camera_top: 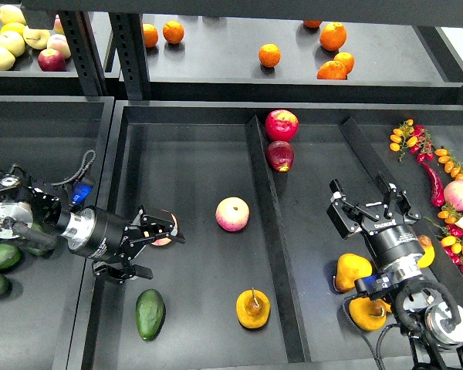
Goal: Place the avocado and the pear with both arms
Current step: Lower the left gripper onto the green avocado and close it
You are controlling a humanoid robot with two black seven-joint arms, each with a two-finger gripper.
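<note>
The dark green avocado (150, 314) lies at the front of the middle tray's left compartment. The yellow-orange pear (252, 307), stem up, lies to its right in the same compartment. My left gripper (150, 248) is open and empty, pointing right, just above the avocado. It partly hides a pink-yellow apple (168, 233) behind its fingers. My right gripper (370, 212) is open and empty over the right compartment, pointing away from me.
A second pink-yellow apple (232, 213) lies mid-compartment. Two red apples (281, 124) sit by the divider (264, 208). Yellow fruits (352, 270) lie under my right arm. Avocados (0, 257) fill the left bin. Tomatoes and chilli (432, 166) lie at right; oranges (269, 55) lie on the shelf.
</note>
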